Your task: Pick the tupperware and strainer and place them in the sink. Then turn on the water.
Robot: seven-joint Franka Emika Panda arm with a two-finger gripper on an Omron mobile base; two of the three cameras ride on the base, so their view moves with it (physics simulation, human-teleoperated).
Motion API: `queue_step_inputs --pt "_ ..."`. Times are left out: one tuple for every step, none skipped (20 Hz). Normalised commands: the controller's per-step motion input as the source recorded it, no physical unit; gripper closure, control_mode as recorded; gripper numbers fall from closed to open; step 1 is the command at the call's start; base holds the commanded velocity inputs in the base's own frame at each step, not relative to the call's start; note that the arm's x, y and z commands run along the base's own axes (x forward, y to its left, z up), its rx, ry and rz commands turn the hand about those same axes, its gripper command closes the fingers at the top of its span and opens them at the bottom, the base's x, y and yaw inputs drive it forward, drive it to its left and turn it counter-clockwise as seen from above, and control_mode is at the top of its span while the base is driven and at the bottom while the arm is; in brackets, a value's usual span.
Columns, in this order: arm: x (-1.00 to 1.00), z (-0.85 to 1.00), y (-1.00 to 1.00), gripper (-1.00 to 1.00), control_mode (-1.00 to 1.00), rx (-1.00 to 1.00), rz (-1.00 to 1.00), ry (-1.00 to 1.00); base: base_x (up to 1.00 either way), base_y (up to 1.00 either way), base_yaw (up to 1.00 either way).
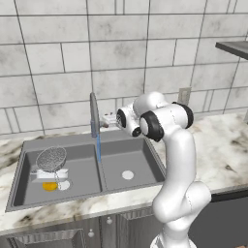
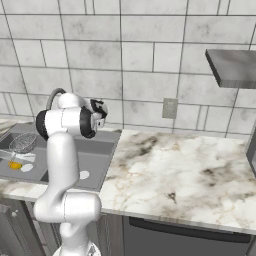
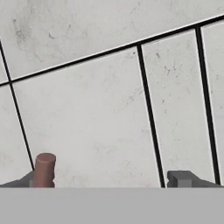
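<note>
The sink [image 1: 29, 145] in the counter [image 1: 227, 145] holds the strainer [image 1: 51, 158] leaning on the tupperware [image 1: 52, 173], both light; the mesh would dent, so its handle suits gripping. Water [image 1: 98, 147] runs. The gripper [image 1: 109, 118] is apart, empty, near the faucet [image 1: 93, 116].

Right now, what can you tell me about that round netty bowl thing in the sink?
That is the strainer, a round bowl of fine silver-grey wire mesh with a thin rim. It sits in the left basin of the grey steel sink, tilted so its open mesh faces up and forward. It leans on the pale flat tupperware beneath it. A small orange thing lies just in front. The blue water falls beside it, at the divider, not onto it. Its handle is too small to make out.
</note>
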Motion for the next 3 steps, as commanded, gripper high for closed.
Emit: queue_step_inputs --pt "0.0 0.0 0.0 -1.0 -1.0 0.0 0.0 0.0 0.0 0.0 0.0" --pt "0.0 0.0 0.0 -1.0 -1.0 0.0 0.0 0.0 0.0 0.0 0.0" --pt "0.0 0.0 0.0 -1.0 -1.0 0.0 0.0 0.0 0.0 0.0 0.0"
